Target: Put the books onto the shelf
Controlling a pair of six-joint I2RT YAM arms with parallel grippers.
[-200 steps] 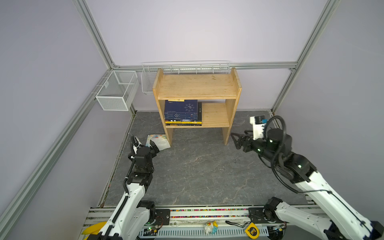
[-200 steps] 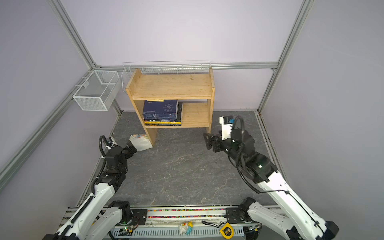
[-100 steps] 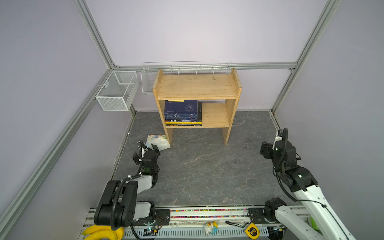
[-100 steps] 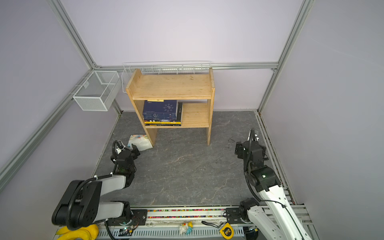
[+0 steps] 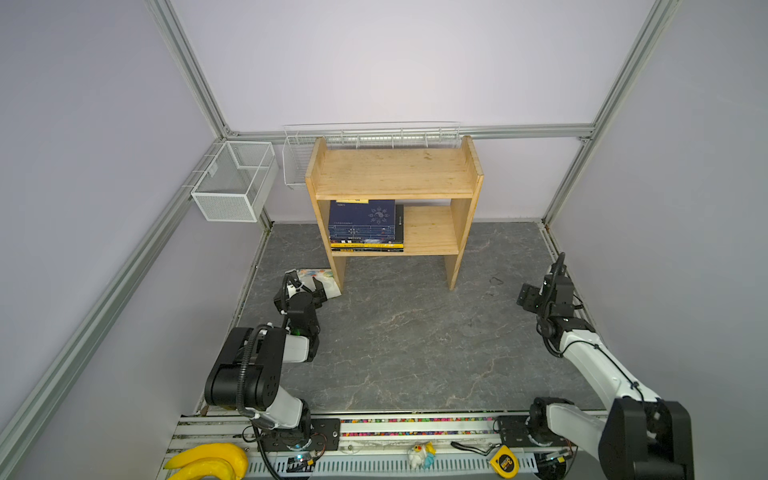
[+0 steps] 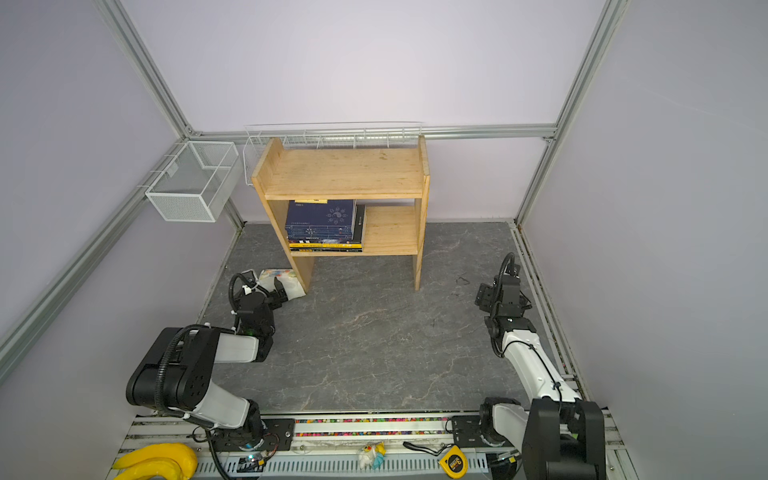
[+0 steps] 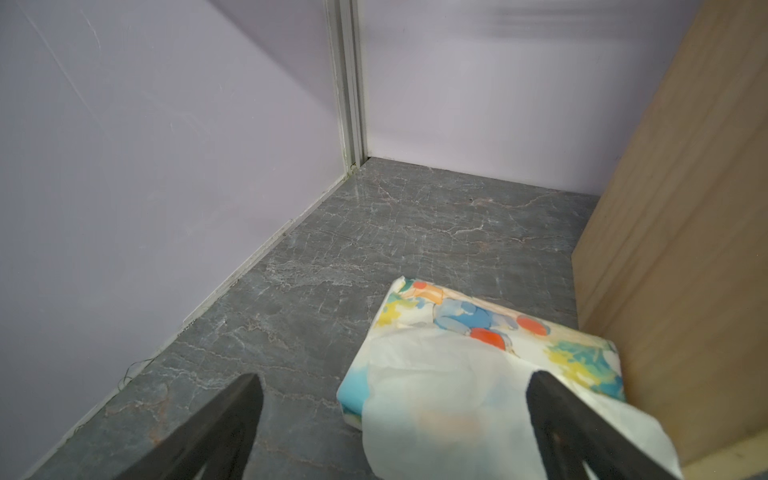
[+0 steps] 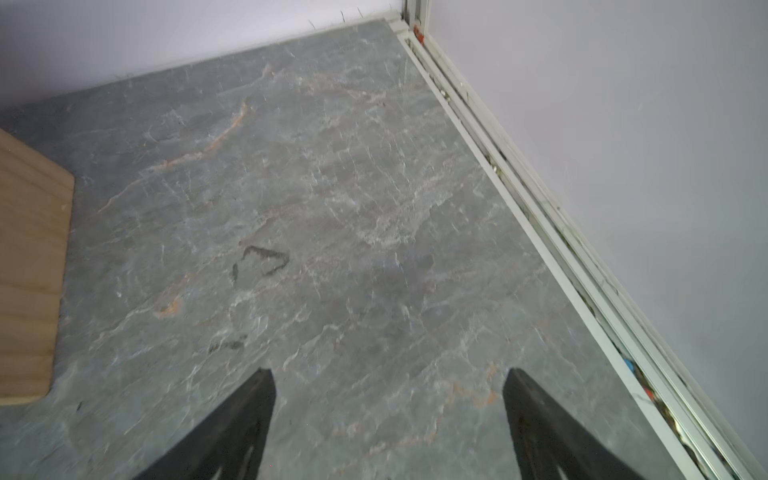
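Note:
The books (image 5: pixel 365 226) (image 6: pixel 324 226) lie in a flat stack on the left of the lower board of the wooden shelf (image 5: pixel 395 172) (image 6: pixel 345 172), a navy cover on top and yellow and black edges below. My left gripper (image 5: pixel 305 282) (image 7: pixel 392 378) is open and low over the floor by the shelf's left leg, holding nothing. A white floral packet (image 7: pixel 478 345) lies just beyond its fingertips. My right gripper (image 5: pixel 530 297) (image 8: pixel 389 372) is open over bare floor near the right wall, away from the shelf.
A mesh basket (image 5: pixel 232 183) hangs on the left wall and a wire rack (image 5: pixel 374 137) runs behind the shelf. The shelf's side panel (image 7: pixel 685 249) stands close beside the left gripper. A banana (image 5: pixel 208 461), toy (image 5: pixel 419 455) and tape measure (image 5: pixel 505 461) lie on the front rail.
My right gripper has pulled back from the shelf's right leg to the right wall. The left arm has folded back and down. The stack of books has not moved.

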